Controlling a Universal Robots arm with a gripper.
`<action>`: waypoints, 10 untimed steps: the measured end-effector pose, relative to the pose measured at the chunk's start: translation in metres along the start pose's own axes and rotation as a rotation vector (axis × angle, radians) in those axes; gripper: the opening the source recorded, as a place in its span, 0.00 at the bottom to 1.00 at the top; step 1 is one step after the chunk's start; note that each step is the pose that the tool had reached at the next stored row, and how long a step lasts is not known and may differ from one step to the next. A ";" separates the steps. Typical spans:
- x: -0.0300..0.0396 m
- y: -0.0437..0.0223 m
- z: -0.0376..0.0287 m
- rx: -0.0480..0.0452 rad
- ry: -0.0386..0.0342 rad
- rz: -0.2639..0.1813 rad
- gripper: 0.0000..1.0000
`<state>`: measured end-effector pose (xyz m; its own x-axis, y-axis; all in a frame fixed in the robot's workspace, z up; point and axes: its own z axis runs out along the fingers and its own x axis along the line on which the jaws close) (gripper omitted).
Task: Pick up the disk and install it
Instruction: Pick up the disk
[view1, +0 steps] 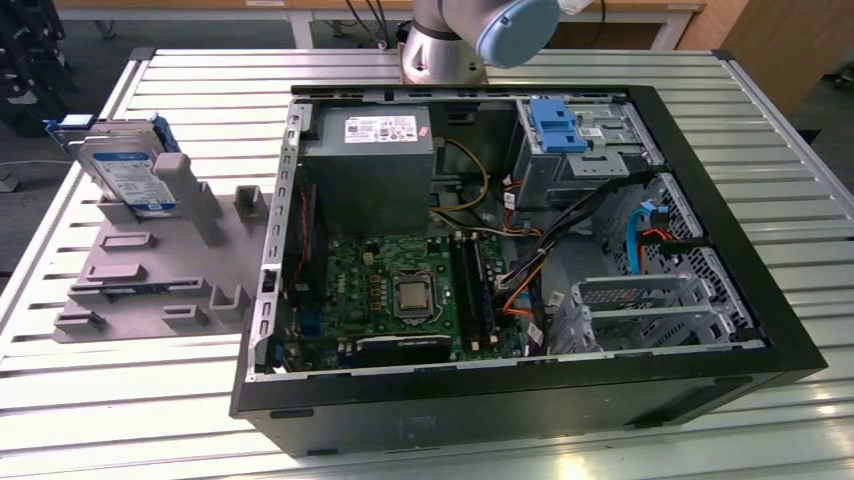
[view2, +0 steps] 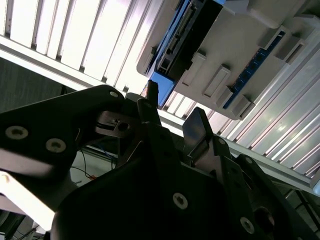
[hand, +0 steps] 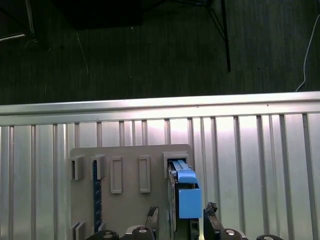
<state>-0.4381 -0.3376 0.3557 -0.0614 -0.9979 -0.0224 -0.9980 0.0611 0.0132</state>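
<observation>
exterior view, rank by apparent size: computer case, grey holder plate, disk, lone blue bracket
1. computer case
2. grey holder plate
3. disk
4. lone blue bracket
The last two look well apart in size, so that pair is sure.

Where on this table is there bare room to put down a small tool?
Bare table lies at the exterior view's lower left, in front of the grey holder and beside the case, and along the far strip behind the case. Crowded: the holder, where the disk stands, and the case's inside, full of board and cables.
</observation>
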 end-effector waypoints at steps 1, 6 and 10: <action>0.0000 0.0000 0.0000 -0.0001 0.0001 0.000 0.47; 0.0000 0.0000 0.0002 0.0000 0.0000 0.000 0.47; 0.0001 0.0001 0.0020 -0.0003 0.0000 -0.010 0.47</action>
<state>-0.4381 -0.3377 0.3537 -0.0509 -0.9984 -0.0225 -0.9986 0.0506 0.0132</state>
